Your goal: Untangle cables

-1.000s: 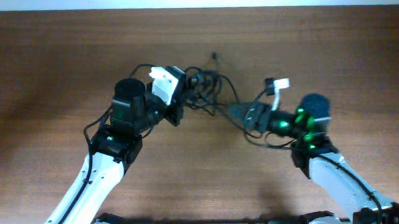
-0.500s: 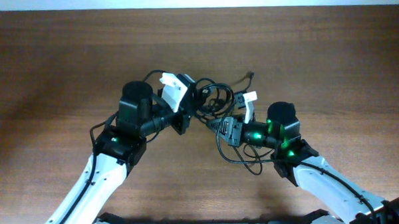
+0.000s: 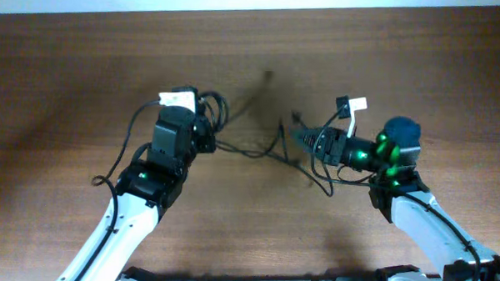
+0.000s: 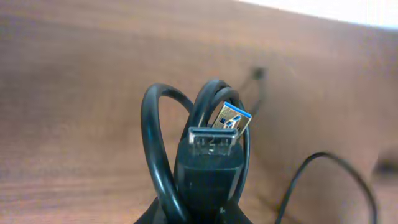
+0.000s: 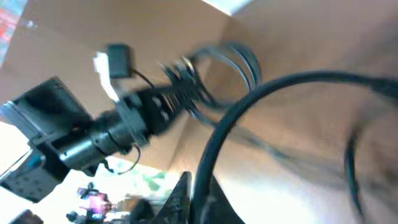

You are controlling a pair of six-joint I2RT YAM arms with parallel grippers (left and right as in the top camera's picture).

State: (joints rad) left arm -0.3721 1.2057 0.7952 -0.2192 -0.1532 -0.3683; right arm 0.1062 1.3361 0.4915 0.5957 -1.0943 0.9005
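Note:
In the overhead view the black cables (image 3: 248, 150) run as thin strands low over the table between my two grippers. My left gripper (image 3: 203, 128) is shut on one end. The left wrist view shows a black USB plug with a bare metal tip upright between its fingers (image 4: 208, 214), with cable loops (image 4: 152, 143) wrapped round it. My right gripper (image 3: 303, 139) is shut on a cable. In the right wrist view that black cord (image 5: 249, 99) rises from between its fingers (image 5: 200, 202) and arcs right. Cable loops (image 5: 239, 59) show by the left arm (image 5: 87, 140).
The brown wooden table (image 3: 68, 84) fills the overhead view, with a white strip (image 3: 238, 0) along its far edge. A further thin cord (image 4: 323, 163) curves over the table right of the plug. Both arms reach in from the near edge.
The grippers have drawn apart, the left going left and the right going right. The bunched cables between them are now pulled out into long strands.

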